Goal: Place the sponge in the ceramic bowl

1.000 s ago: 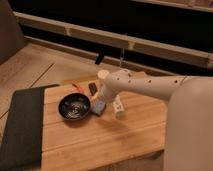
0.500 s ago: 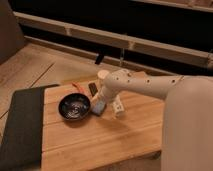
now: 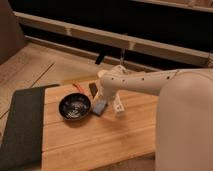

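Desk: open wood runs to the near edge. Dark mat along the left edge. Ceramic bowl, centre-left. Sponge, just beside the bowl's right rim. Gripper directly over the sponge; it is not gripping it. White gripper finger, right. Dark bottle, behind.

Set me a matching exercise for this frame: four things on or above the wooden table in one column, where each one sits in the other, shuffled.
Things:
1. ceramic bowl
2. sponge
3. white gripper finger
4. dark mat

Places:
A. along the left edge of the table
B. just right of the bowl, directly below the tool
C. between the mat and the sponge
D. right of the sponge, under the arm

Pairs: 1-C, 2-B, 3-D, 4-A
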Motion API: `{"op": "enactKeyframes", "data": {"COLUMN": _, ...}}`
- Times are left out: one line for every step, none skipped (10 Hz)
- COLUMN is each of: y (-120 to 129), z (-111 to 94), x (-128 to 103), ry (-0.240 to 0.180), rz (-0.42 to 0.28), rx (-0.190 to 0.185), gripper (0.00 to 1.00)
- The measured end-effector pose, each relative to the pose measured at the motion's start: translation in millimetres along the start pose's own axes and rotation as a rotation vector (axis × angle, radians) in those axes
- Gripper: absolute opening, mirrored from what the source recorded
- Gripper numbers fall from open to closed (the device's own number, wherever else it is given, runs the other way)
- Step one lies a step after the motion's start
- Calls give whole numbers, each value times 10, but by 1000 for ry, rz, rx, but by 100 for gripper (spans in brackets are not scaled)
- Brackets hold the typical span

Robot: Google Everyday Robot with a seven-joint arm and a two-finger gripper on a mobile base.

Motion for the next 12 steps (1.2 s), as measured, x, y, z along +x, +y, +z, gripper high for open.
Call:
{"op": "enactKeyframes", "data": {"y": -35, "z": 71, "x": 6, "ry": 6, "rz": 11, "rx": 5, "gripper": 65}}
{"op": "enactKeyframes", "data": {"y": -65, "z": 194, "x": 26, "ry": 22, "rz": 25, "rx": 9, "gripper": 65}}
{"op": "enactKeyframes", "data": {"y": -94, "z": 282, "x": 23, "ry": 34, "rz": 38, "rx": 12, "gripper": 65}}
{"op": "enactKeyframes", "data": {"y": -115, "z": 329, "x": 28, "ry": 42, "rz": 44, "rx": 15, "gripper": 65}}
{"op": "enactKeyframes", "data": {"y": -120, "z": 384, "x": 13, "ry": 49, "rz": 47, "rx": 15, "gripper": 65}}
{"op": "enactKeyframes", "data": {"y": -104, "z": 437, "x": -1, "ry": 56, "rz": 43, "rx": 14, "gripper": 65}}
{"op": "enactKeyframes", "data": {"y": -76, "z": 460, "x": -14, "ry": 60, "rz": 38, "rx": 13, "gripper": 65}}
{"op": "enactKeyframes", "data": {"y": -34, "z": 487, "x": -29, "ry": 64, "rz": 28, "rx": 10, "gripper": 65}}
{"op": "enactKeyframes", "data": {"y": 12, "z": 511, "x": -50, "ry": 69, "rz": 17, "rx": 7, "gripper": 65}}
{"op": "enactKeyframes", "data": {"y": 57, "z": 527, "x": -73, "ry": 72, "rz": 6, "rx": 4, "gripper": 65}}
{"op": "enactKeyframes", "data": {"y": 91, "z": 546, "x": -84, "ry": 76, "rz": -3, "rx": 3, "gripper": 65}}
{"op": "enactKeyframes", "data": {"y": 120, "z": 579, "x": -97, "ry": 84, "rz": -16, "rx": 7, "gripper": 65}}
